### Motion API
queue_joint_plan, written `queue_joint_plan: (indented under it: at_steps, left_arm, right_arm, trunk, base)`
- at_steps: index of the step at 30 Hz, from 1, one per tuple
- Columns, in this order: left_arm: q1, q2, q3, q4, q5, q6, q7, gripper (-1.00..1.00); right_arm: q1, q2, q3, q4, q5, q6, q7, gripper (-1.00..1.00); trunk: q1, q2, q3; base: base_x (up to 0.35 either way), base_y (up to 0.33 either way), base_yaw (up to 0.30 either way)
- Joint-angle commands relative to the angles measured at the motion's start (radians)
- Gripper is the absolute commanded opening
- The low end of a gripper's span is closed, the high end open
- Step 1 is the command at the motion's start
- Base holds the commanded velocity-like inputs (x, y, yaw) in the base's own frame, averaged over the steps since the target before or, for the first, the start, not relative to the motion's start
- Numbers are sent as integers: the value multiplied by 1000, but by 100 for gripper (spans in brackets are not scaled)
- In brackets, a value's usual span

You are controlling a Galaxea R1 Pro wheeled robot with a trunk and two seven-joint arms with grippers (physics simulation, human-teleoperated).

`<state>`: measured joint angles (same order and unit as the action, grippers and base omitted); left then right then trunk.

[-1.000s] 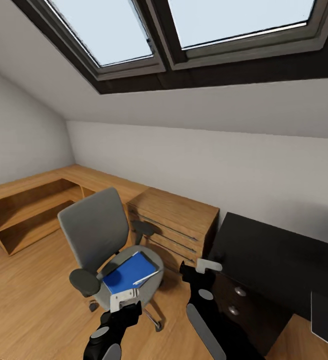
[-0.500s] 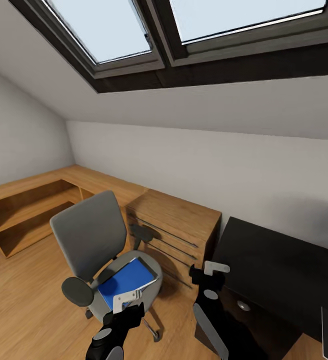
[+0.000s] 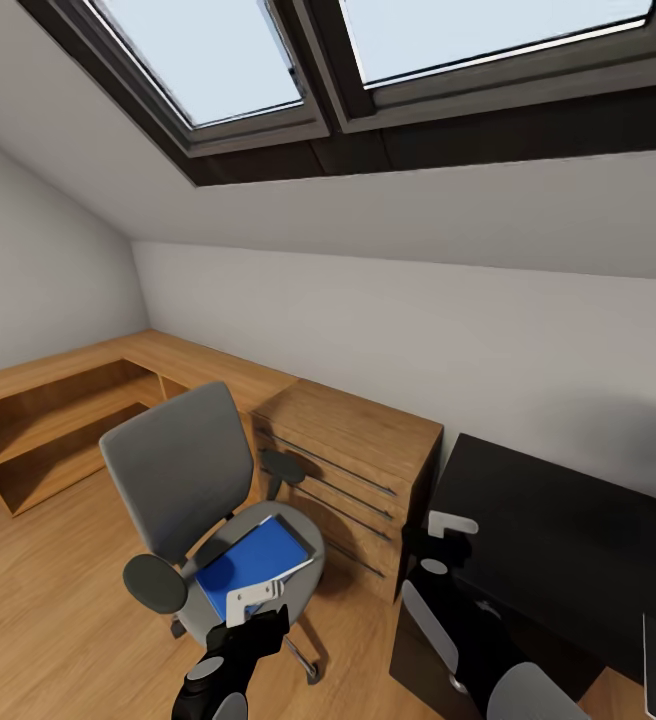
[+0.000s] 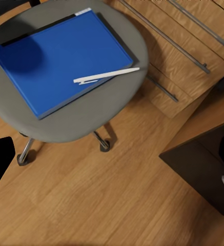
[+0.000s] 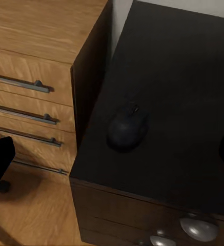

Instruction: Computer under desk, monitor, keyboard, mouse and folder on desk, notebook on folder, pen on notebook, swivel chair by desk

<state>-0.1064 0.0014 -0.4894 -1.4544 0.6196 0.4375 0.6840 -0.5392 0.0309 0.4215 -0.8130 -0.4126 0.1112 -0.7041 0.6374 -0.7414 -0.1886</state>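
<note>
Right wrist view: mouse (image 5: 127, 128) on the desk below the jaws.

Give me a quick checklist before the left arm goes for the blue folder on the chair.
1. Folder lies flat on the swivel chair seat: ok.
2. Folder top free of loose items: not ok, the pen lies across it and over its edge.
3. Left claw is above the seat's front edge, near the folder: ok.
4. Left claw open and empty: cannot tell, its tips are barely visible.
5. Drop spot on the desk beside the mouse is bare: ok in the right wrist view.
6. Notebook located: cannot tell.
</note>
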Motion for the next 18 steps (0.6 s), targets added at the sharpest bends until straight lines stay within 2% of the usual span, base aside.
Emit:
queue_joint_plan:
  at_steps: [1,6,11,12,18]
  left_arm:
    - [-1,0,-1,-1,6,3,8,100]
    - [-1,0,-2,-1,6,3,8,100]
    - [-1,0,-3,-1,6,3,8,100]
    - [-1,0,-3,-1,7,3,8,100]
    - [-1,0,-3,-1,7,3,8,100]
  right_arm:
    - [-3,-1,3,6,-3,7,-2,100]
    - [-25,-1,3,58,-4,3,41,100]
    - [-93,0,3,215,-8,-49,118,100]
    - [-133,0,2,306,-10,-90,140,100]
    - [-146,-9,0,334,-11,-106,145,100]
  trunk:
    - [0,-1,-2]
    - [0,-1,-2]
    - [0,-1,-2]
    - [0,-1,-2]
    - [0,-1,-2]
  base:
    - [55,0,0]
    - [204,0,0]
    - [264,0,0]
    - [41,0,0]
    - [14,0,0]
